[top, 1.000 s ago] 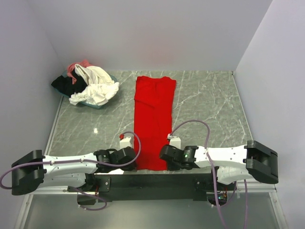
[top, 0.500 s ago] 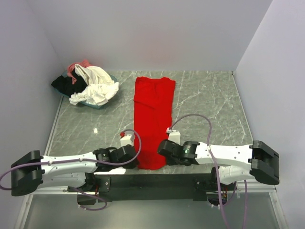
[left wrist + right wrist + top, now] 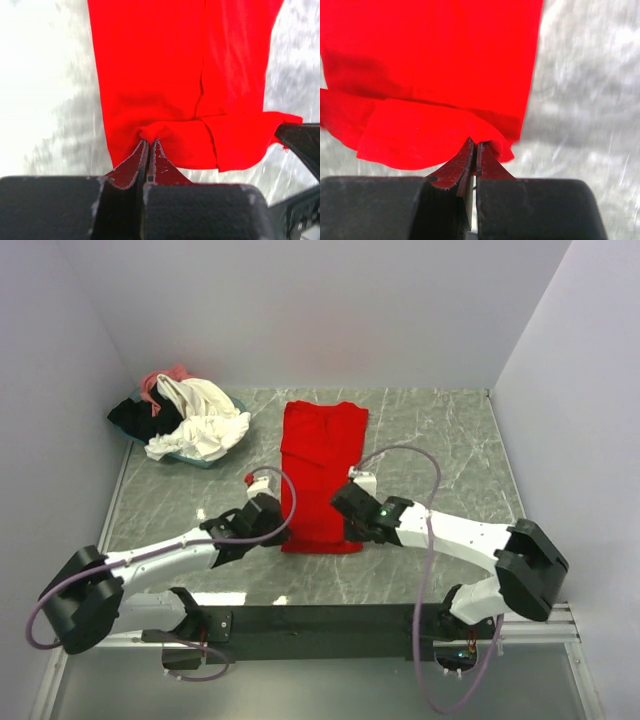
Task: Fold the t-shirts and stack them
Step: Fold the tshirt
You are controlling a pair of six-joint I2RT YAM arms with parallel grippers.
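The red t-shirt (image 3: 322, 455) lies as a long narrow strip down the middle of the marble table, its near end lifted and doubled back over itself. My left gripper (image 3: 279, 527) is shut on the near left corner of that hem (image 3: 155, 131). My right gripper (image 3: 351, 512) is shut on the near right corner (image 3: 485, 132). In the left wrist view the red t-shirt (image 3: 165, 75) fills the upper frame, with the right gripper's finger (image 3: 300, 142) at its right edge. The other t-shirts, cream-white (image 3: 205, 425), black (image 3: 130, 418) and pink (image 3: 160, 380), lie heaped at the far left.
The heap sits in a teal-rimmed tray (image 3: 205, 461) against the left wall. Walls close in the table on the left, back and right. A small white glint (image 3: 201, 513) lies on the marble just behind my left forearm. Purple cables loop above both wrists.
Both grippers have moved away from the near edge toward the far side, carrying the red shirt's near hem over the cloth; the strip now looks shorter.
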